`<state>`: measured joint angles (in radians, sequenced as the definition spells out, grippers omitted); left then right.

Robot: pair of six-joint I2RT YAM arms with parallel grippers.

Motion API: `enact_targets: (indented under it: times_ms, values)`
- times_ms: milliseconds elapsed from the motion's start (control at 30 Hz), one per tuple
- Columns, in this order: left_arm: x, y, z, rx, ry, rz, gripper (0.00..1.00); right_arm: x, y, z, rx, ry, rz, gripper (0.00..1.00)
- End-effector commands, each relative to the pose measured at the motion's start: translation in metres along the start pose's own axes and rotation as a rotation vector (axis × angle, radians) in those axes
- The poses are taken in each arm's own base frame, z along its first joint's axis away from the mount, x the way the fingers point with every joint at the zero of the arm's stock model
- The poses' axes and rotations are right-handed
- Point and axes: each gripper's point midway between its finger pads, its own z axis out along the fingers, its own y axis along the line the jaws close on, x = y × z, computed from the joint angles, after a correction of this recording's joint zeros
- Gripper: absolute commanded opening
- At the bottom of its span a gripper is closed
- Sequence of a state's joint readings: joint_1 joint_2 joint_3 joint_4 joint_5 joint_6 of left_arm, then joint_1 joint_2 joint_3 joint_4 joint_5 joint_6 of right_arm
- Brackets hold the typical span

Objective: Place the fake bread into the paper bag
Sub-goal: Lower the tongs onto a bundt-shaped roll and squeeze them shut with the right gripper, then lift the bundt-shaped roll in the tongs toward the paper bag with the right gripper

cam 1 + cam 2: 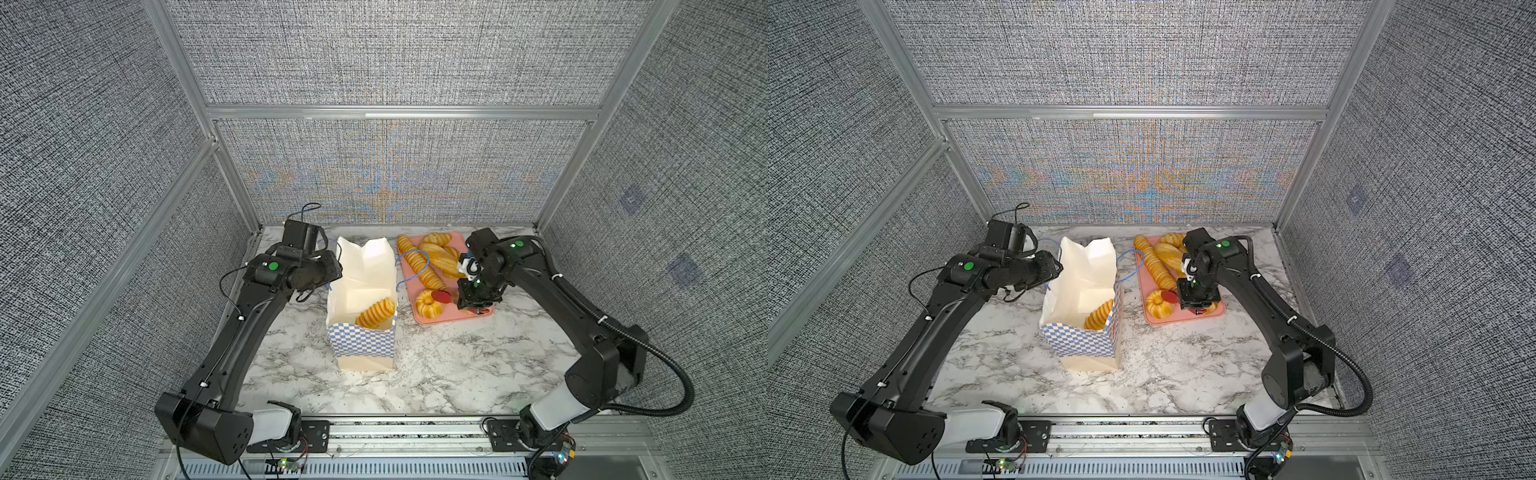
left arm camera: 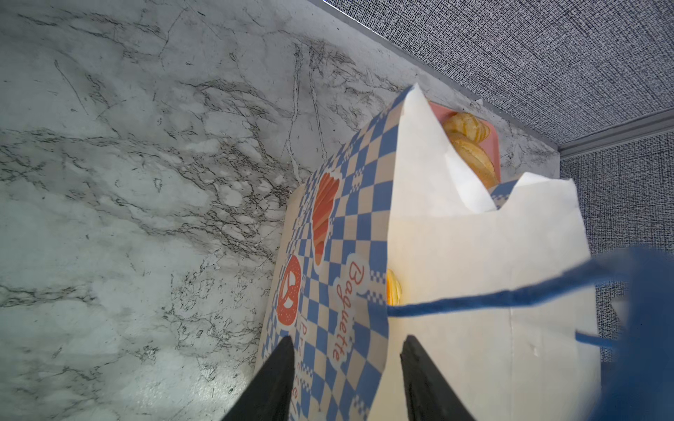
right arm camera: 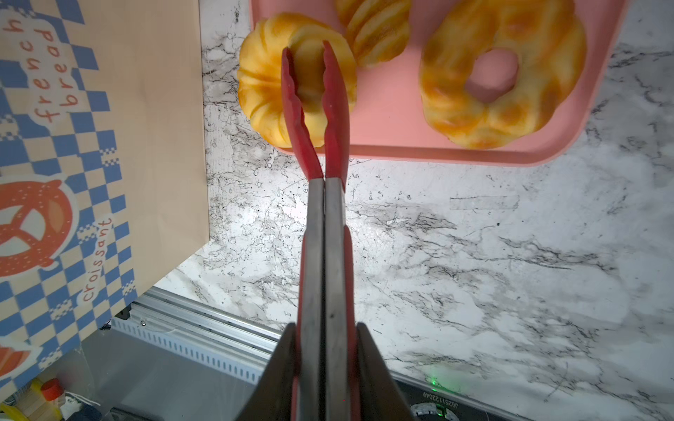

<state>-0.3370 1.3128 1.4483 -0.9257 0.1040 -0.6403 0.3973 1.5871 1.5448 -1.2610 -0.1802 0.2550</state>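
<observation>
Right gripper (image 3: 324, 339) clamped tight on metal-handled red tongs (image 3: 321, 237). Tong tips ahead of it pinch a glossy golden ring-shaped toy bun (image 3: 262, 91) at the corner of the flat pink plastic tray (image 3: 394, 142). A second ring bun (image 3: 503, 73), long ridged baguette (image 1: 419, 266) and oval loaves (image 1: 444, 259) lie on the tray beyond. Left gripper (image 2: 346, 350) has its jaws part-way apart, straddling the rim of the tall cream paper bag with blue checkered band (image 1: 361, 345); contact unclear. One ridged bread (image 1: 376, 313) sits inside the bag.
</observation>
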Motion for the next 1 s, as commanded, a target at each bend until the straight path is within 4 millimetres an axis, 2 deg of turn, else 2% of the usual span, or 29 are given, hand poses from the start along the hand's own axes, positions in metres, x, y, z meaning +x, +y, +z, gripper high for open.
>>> enact_targets:
  times_ms: [0, 167, 567, 833, 967]
  values:
    - [-0.005, 0.000, -0.001, -0.006, -0.019, -0.001, 0.51, 0.002, -0.003, -0.009, 0.017, -0.010, 0.000, 0.23]
    - [-0.006, 0.001, -0.004, -0.009, -0.027, 0.000, 0.53, -0.001, -0.005, -0.023, 0.024, -0.046, -0.002, 0.21]
    - [-0.007, 0.001, -0.008, -0.009, -0.040, -0.005, 0.56, -0.013, -0.007, -0.082, 0.035, -0.194, 0.002, 0.20]
    - [-0.008, 0.000, -0.010, -0.003, -0.043, -0.012, 0.54, -0.031, -0.005, -0.131, -0.001, -0.369, 0.028, 0.20]
    - [-0.007, 0.000, -0.011, -0.001, -0.048, -0.015, 0.53, -0.040, 0.004, -0.161, -0.045, -0.458, 0.025, 0.20]
